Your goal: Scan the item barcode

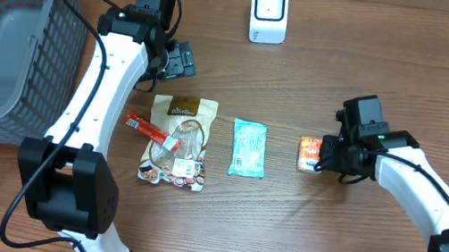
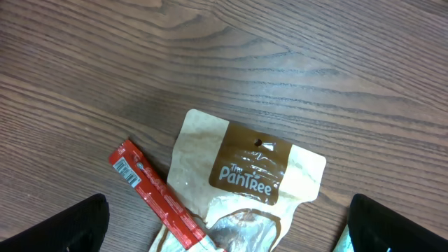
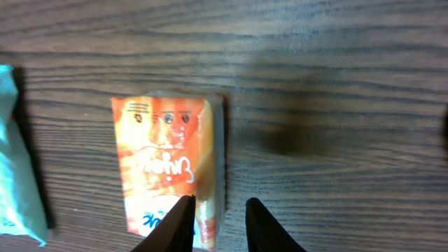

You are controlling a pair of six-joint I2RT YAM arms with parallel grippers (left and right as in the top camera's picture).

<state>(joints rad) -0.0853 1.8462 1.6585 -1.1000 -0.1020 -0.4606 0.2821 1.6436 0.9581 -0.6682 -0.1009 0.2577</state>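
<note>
Orange packet (image 3: 164,161) flat, long axis front-to-back (print inverted), right tool (image 3: 219,210) straddling its edge, grip unclear

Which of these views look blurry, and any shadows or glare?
Right wrist: the orange packet is soft, its print smeared, a dark shadow patch on the table to its right. Left wrist: the brown pouch is sharp. Overhead: evenly lit, no strong glare.

Soft even light, blurry right wrist view
</note>
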